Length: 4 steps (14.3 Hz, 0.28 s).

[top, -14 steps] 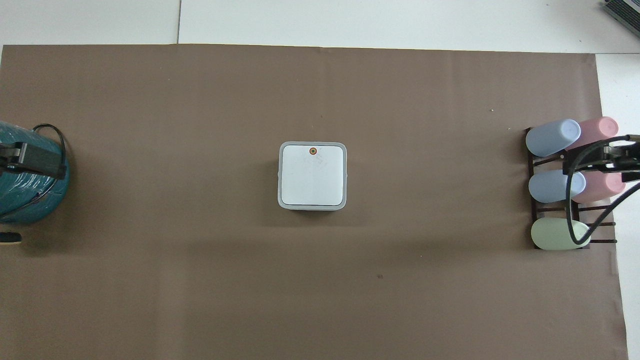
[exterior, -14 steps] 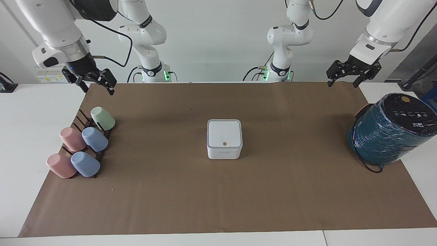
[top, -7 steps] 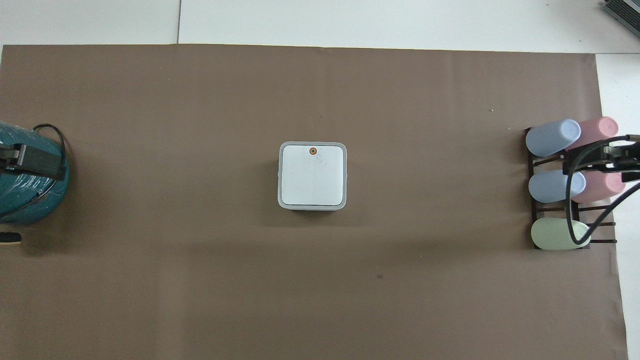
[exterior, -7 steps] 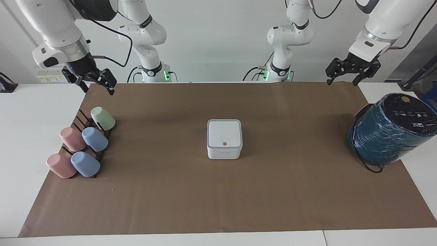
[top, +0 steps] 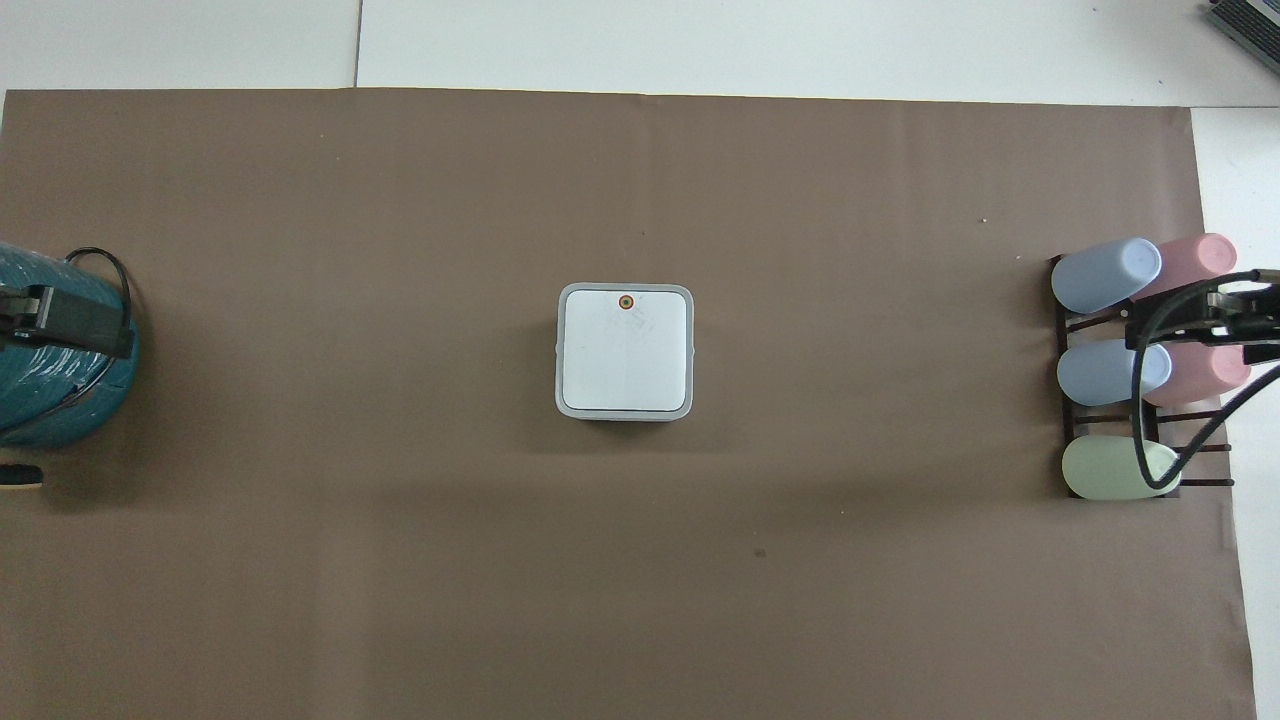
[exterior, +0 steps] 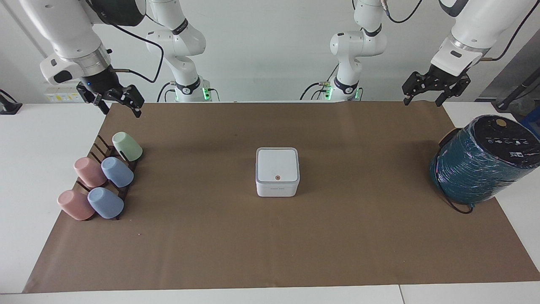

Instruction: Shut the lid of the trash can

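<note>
The white square trash can [exterior: 277, 188] stands in the middle of the brown mat. Its lid [exterior: 277, 165] lies flat and shut on it, the orange dot on top at the edge farther from the robots; it also shows in the overhead view [top: 625, 352]. My left gripper [exterior: 422, 102] hangs open and empty in the air over the teal wrapped cylinder at the left arm's end, well away from the can. My right gripper [exterior: 121, 110] hangs open and empty over the mat's edge at the right arm's end, above the cup rack.
A large teal wrapped cylinder [exterior: 481, 165] with a black top and a cable stands at the left arm's end. A dark rack with several pastel cups [exterior: 103, 181] lies at the right arm's end. A brown paper mat [exterior: 270, 245] covers the table.
My left gripper has risen slightly. The trash can, its lid and my right gripper have not moved.
</note>
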### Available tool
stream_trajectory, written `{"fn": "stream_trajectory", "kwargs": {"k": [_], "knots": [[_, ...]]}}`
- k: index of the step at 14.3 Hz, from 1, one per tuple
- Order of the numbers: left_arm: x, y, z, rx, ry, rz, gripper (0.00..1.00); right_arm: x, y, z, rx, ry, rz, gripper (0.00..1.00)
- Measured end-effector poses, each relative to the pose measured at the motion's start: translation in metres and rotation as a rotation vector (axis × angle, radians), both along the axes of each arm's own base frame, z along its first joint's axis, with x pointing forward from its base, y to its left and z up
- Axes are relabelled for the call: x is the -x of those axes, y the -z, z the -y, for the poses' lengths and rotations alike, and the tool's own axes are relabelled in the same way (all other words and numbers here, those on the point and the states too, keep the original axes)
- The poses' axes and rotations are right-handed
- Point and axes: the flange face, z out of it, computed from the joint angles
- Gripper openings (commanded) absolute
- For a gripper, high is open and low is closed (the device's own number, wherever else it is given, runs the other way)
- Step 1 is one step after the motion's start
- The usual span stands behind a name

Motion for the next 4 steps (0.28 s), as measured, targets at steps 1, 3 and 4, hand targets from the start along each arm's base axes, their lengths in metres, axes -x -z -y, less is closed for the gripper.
{"fn": "stream_trajectory", "kwargs": {"k": [1, 3, 4], "knots": [[-0.0004, -0.0003, 0.0001, 0.001, 0.000, 0.004, 1.00, 0.0000, 0.0000, 0.0000, 0.000, 0.000, 0.000, 1.00], [-0.0018, -0.0013, 0.0003, 0.003, 0.000, 0.016, 1.00, 0.0000, 0.0000, 0.0000, 0.000, 0.000, 0.000, 1.00], [-0.0019, -0.0011, 0.0003, 0.004, 0.000, 0.017, 1.00, 0.0000, 0.0000, 0.0000, 0.000, 0.000, 0.000, 1.00]]}}
